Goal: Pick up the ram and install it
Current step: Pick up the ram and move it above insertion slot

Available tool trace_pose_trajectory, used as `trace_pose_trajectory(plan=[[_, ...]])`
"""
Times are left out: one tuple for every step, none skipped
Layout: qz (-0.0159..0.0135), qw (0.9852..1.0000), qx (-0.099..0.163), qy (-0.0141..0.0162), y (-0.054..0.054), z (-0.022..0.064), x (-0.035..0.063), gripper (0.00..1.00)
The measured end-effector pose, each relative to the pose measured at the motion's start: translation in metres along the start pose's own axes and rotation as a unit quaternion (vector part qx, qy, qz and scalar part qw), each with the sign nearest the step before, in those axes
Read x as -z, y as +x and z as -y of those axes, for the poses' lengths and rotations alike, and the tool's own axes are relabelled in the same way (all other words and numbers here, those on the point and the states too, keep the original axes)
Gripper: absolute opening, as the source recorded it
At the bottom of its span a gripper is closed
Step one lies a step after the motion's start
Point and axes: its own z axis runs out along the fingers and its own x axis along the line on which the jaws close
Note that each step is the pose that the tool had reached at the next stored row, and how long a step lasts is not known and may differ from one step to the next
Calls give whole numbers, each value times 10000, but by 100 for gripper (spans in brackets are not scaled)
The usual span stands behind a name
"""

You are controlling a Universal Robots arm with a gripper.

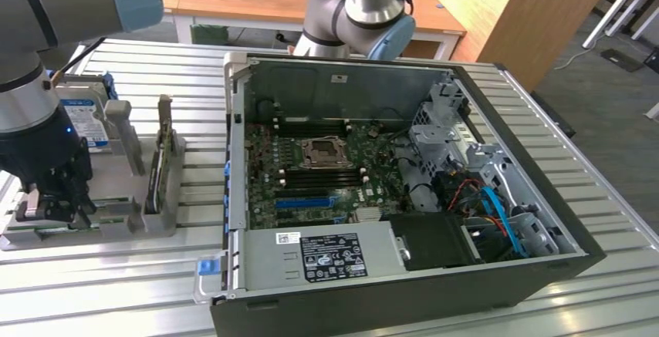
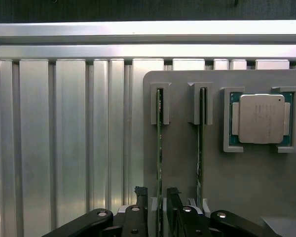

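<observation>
**Exterior view.** The black two-fingered gripper [image 1: 52, 202] on the grey arm is seen set low over a pale grey plastic parts fixture [image 1: 92, 237]. The fixture lies on the ribbed aluminium table [image 1: 123, 291], at about nine o'clock from the open black computer case [image 1: 412, 291]. A boxy blue-labelled hard drive [image 1: 82, 121] is racked at roughly twelve o'clock from the gripper. Inside the case, long black slots [image 1: 319, 173] are noted on the green motherboard just beside the square metal processor socket [image 1: 322, 150]. These are judged to be the memory slots, and they look unfilled.

**Wrist view.** The ram [image 2: 159, 148], a thin green circuit-board stick, is seen edge-on, standing in grey slotted end posts on the fixture plate [image 2: 180, 158]. The gripper [image 2: 158, 193] is open only a little and holds nothing. Its dark fingertips [image 2: 140, 193] straddle the stick, one on each flat face. Contact cannot be made out. A second green stick [image 2: 201, 148] stands parallel just beside the first. A square silver-topped processor chip [image 2: 260, 118] is cradled beyond it.

**Handling, judged.**
- The stick is taken to be very light and stiff, but thin and brittle.
- Chips and edge contacts are easily damaged.
- A flat pinch across both faces near mid-length is favoured, high on the board and clear of the contact edge.
- Squeeze should be modest; twisting is to be avoided.
</observation>
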Motion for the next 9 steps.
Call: trace_pose_trajectory(plan=[[0, 10000, 0, 1, 0, 0, -7, 30], [0, 10000, 0, 2, -1, -1, -14, 30], [0, 10000, 0, 4, -1, -1, -22, 30], [0, 10000, 0, 5, -1, -1, -29, 30], [0, 10000, 0, 7, -2, -1, -37, 30], [0, 10000, 0, 9, -2, -2, -46, 30], [0, 10000, 0, 11, -3, -2, -54, 30], [0, 10000, 0, 14, -4, -3, -62, 30], [0, 10000, -1, 16, -5, -3, -69, 30]])
